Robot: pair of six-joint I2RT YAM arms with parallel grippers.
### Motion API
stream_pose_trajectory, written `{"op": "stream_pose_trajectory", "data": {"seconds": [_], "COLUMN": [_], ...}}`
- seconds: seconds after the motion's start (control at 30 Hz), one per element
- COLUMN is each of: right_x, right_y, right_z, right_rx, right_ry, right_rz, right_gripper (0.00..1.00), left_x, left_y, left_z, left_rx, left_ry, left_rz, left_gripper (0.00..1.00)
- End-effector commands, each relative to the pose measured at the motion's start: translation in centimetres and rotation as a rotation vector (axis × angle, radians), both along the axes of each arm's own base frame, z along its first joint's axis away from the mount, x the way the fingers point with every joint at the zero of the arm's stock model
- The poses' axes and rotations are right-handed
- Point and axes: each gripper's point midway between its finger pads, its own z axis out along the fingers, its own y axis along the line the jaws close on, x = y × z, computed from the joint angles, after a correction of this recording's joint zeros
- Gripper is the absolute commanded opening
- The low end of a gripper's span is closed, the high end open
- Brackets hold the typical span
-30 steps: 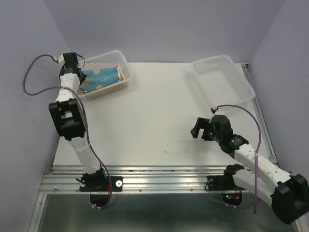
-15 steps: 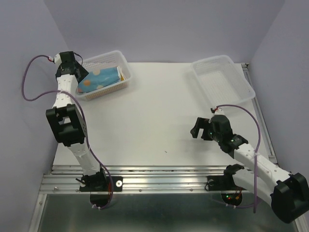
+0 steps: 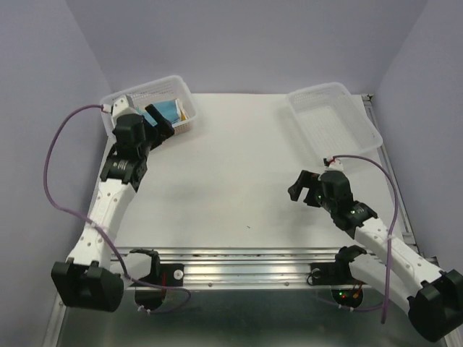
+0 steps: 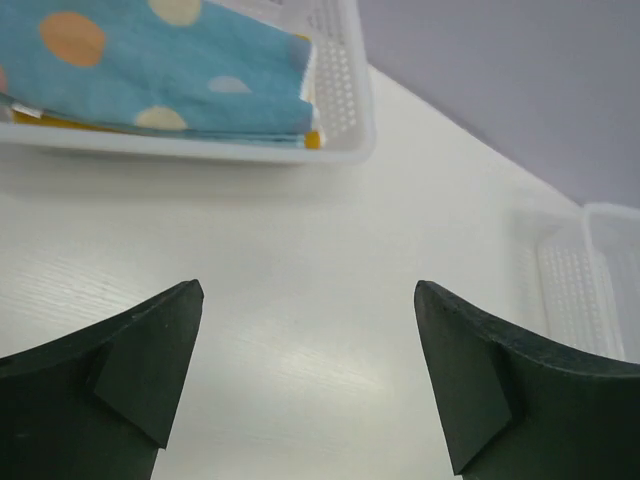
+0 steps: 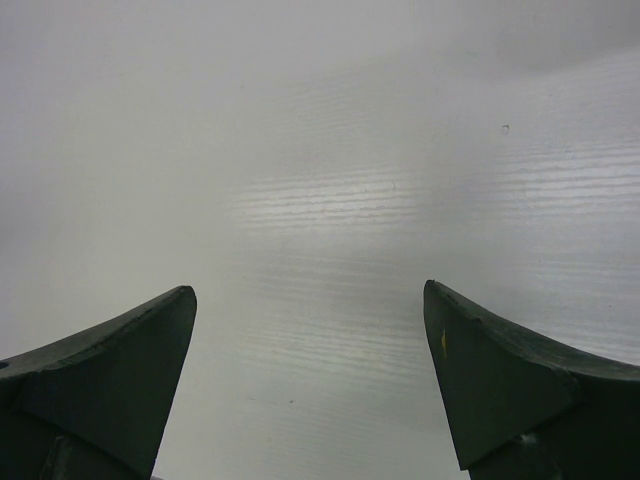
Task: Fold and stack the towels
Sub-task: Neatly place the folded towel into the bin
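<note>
The towels [image 4: 150,70] lie folded and stacked in the left basket [image 4: 345,100], apparently their collecting place. How many lie beneath is unclear. Left pincer [image 4: 308,300] stands spread and empty beside it. Right pincer [image 5: 310,300], also spread, idles above the worktop [image 5: 330,200].

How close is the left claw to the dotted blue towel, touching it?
Apart. Left wrist view: left gripper over bare table, dotted blue towel ahead in the basket.
</note>
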Motion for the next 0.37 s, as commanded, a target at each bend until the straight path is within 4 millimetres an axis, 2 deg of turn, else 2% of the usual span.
{"op": "stream_pose_trajectory", "data": {"seconds": [0.0,0.07,0.17,0.27,0.33], "right_x": [1.3,1.2,1.2,0.9,1.0], "right_y": [-0.5,-0.7,-1.0,-0.5,-0.5], "right_z": [4.2,4.5,5.0,5.6,6.1], "right_rx": [0.048,0.064,0.091,0.122,0.132], "right_ry": [-0.094,-0.100,-0.127,-0.153,-0.162], "right_rz": [-0.087,-0.103,-0.137,-0.109,-0.111], "right_gripper": [1.00,1.00,1.00,1.00,1.00], "left_x": [-3.4,-4.9,-6.4,-6.7,-6.3], "left_y": [-3.8,-5.5,-5.6,-5.5,-5.9], "left_z": [-2.1,-3.3,-4.6,-5.4,-4.9], "left_rx": [-0.081,-0.108,-0.099,-0.080,-0.085], "left_ry": [-0.076,-0.073,-0.068,-0.042,-0.054], "left_rz": [-0.110,-0.169,-0.192,-0.192,-0.215], "left_gripper": [0.99,0.99,0.99,0.99,0.99]}}
